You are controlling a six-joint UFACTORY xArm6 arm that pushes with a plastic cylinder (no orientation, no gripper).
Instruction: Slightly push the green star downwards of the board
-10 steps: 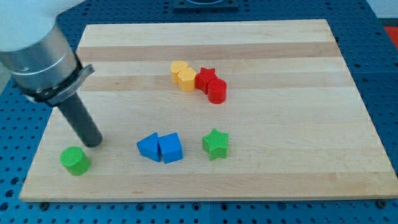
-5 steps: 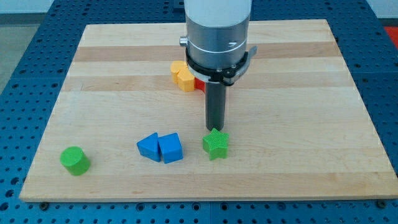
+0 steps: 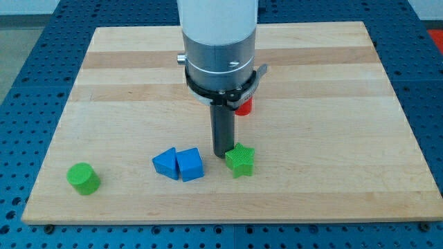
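Observation:
The green star (image 3: 241,161) lies on the wooden board (image 3: 332,152) below the board's middle. My tip (image 3: 221,154) is down on the board at the star's upper left edge, touching or nearly touching it. The rod rises into the grey and white arm body, which hides the blocks behind it.
A blue triangle block (image 3: 165,163) and a blue cube (image 3: 190,164) sit together left of the star. A green cylinder (image 3: 84,178) is near the bottom left corner. A red cylinder (image 3: 243,106) peeks out from behind the arm; the yellow blocks are hidden.
The arm swung from the board's left side to above the star, then shifted slightly left and down. My tip now stands at the star's upper left. The star has barely moved.

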